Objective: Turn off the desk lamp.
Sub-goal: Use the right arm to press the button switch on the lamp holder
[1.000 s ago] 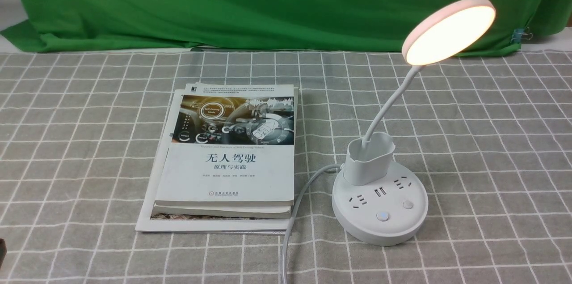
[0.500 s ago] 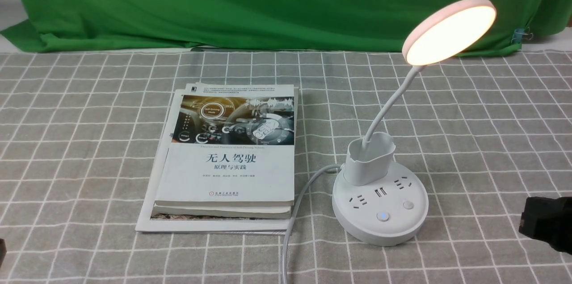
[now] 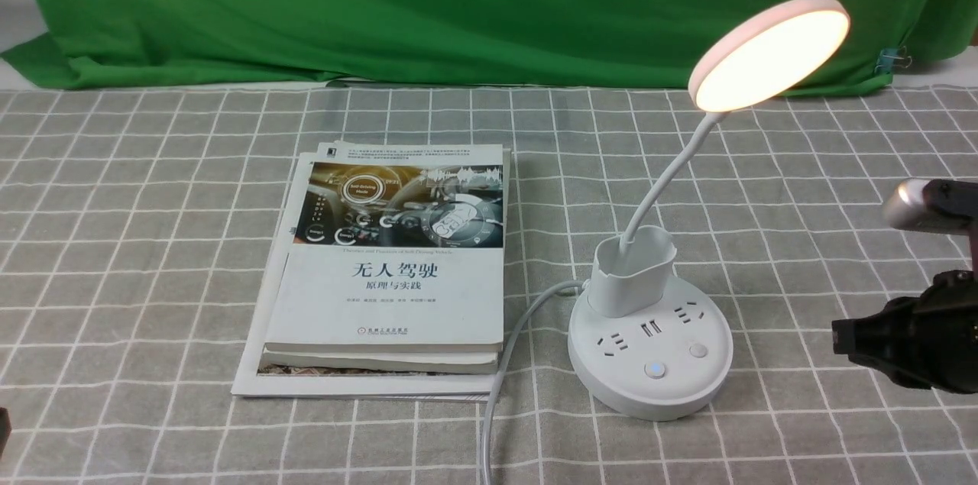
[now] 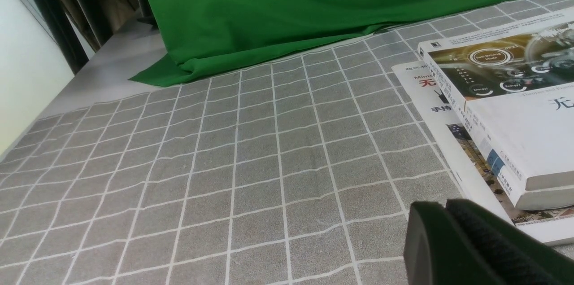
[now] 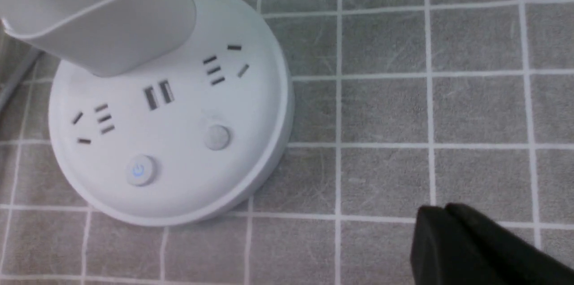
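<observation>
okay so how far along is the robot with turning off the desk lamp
Not done: the desk lamp's disc head is glowing. In hand, it seems, is the approach: the right gripper hangs beside the lamp base, its fingers together and touching neither button. Left to do is probably pressing the button with the blue power symbol and seeing the light go out.

White desk lamp [image 3: 663, 347], lit, upright
</observation>
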Action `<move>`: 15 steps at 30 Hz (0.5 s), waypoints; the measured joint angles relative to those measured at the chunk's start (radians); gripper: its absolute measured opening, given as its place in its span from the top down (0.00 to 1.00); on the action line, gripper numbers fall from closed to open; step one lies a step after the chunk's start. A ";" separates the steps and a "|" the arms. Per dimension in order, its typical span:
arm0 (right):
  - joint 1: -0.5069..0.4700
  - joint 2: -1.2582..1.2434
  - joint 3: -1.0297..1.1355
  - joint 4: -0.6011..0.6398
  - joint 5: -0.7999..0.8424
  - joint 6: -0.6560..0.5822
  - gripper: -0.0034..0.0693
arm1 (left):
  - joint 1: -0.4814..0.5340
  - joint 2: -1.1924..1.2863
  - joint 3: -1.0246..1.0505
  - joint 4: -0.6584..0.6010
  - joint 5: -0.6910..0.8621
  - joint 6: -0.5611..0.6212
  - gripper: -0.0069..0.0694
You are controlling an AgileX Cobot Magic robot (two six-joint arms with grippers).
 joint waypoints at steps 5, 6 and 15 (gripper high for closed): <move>0.080 0.094 -0.065 -0.001 0.012 -0.038 0.91 | 0.000 0.000 0.000 0.000 0.000 0.000 0.88; 0.092 0.121 -0.080 -0.001 0.013 -0.040 0.91 | 0.000 0.000 0.000 0.000 0.000 0.000 0.88; 0.193 0.317 -0.251 -0.003 0.039 -0.066 0.90 | 0.000 0.000 0.000 0.000 0.000 0.000 0.88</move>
